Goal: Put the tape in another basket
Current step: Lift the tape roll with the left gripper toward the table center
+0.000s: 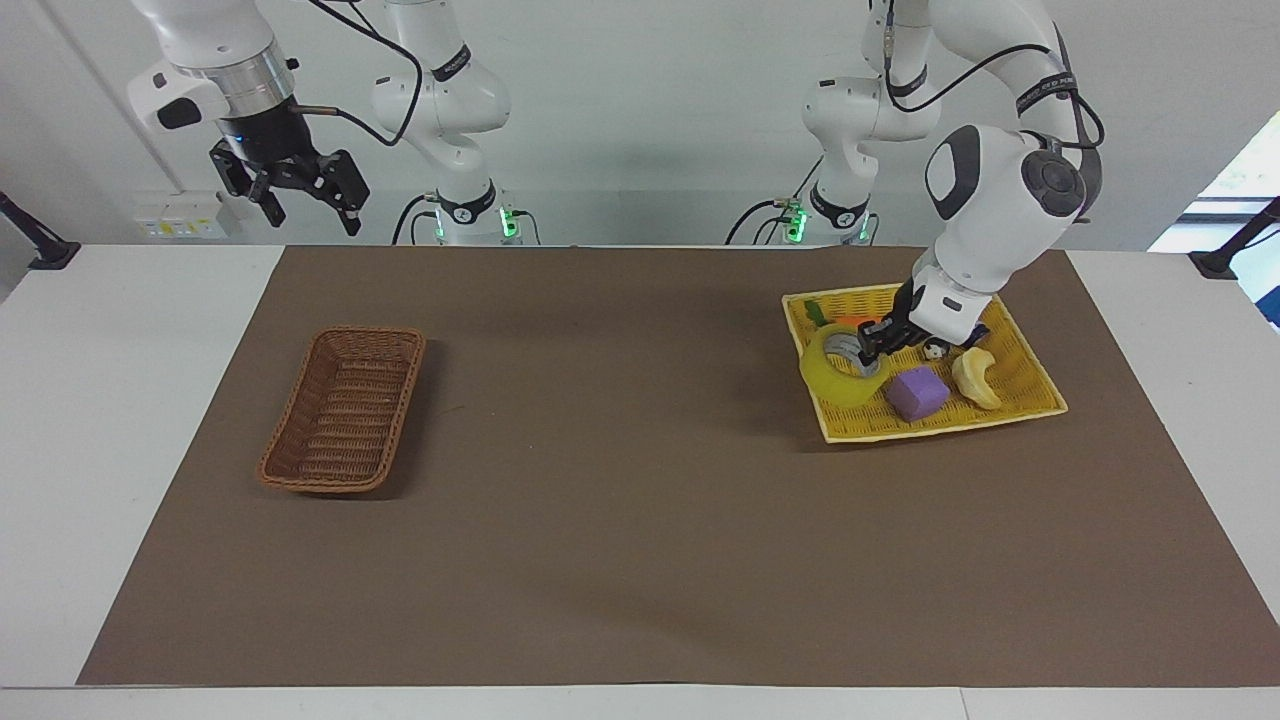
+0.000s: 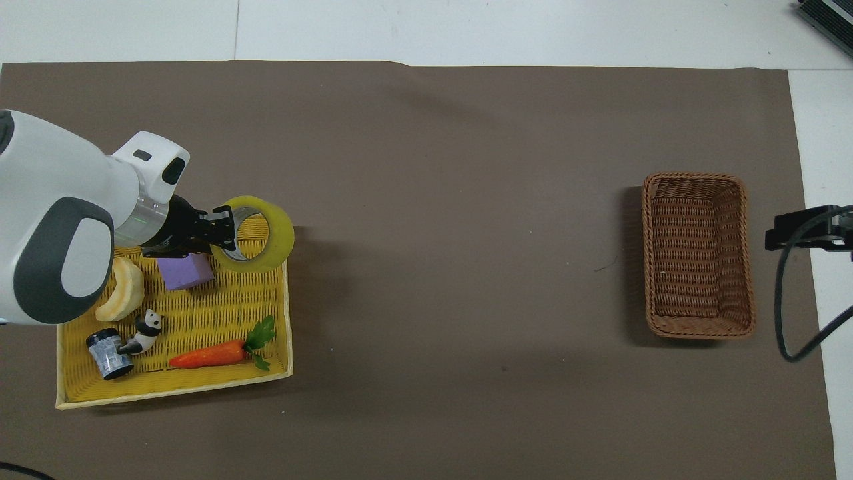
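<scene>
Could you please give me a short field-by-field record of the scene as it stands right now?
tape: lifted, tilted, over the tray's edge
left end effector: shut on the tape's wall, one finger inside the core
right end effector: open, waiting high above the right arm's end of the table
basket: empty, on the mat
tray: holds cube, carrot, panda, jar, banana
</scene>
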Available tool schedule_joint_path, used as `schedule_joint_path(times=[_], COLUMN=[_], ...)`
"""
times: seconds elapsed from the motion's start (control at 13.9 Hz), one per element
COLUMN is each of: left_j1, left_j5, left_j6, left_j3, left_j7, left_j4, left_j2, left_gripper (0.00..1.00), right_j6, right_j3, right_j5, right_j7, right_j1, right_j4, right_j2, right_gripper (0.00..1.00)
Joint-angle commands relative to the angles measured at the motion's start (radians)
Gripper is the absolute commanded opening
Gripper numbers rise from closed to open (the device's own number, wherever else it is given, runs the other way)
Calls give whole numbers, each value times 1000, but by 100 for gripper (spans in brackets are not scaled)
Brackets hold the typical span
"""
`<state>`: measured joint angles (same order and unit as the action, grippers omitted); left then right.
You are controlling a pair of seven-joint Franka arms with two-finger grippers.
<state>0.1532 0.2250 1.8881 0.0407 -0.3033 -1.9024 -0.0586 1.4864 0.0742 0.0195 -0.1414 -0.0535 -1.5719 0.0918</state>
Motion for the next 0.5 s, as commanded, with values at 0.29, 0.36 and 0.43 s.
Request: schedule_joint_path(times=[0.29,0.36,0.43], left_j1=[54,66,66], left_j5=[227,269,307], left_j6=[-27,-24,-18], left_j3=[5,10,24], left_j7=[135,135,135], left_j4=[34,39,39], left_j2=[8,9,14], left_gripper=[0,0,0], right_j6=[-9,-9,-8], right_j3=[-5,-5,-5], right_j5=[-20,-20,-20], right_j7=[-6,-6,-6], right_j1=[12,12,12], right_j4=[-5,-5,-5], right_j2=[8,8,8], right_gripper=[100,100,100])
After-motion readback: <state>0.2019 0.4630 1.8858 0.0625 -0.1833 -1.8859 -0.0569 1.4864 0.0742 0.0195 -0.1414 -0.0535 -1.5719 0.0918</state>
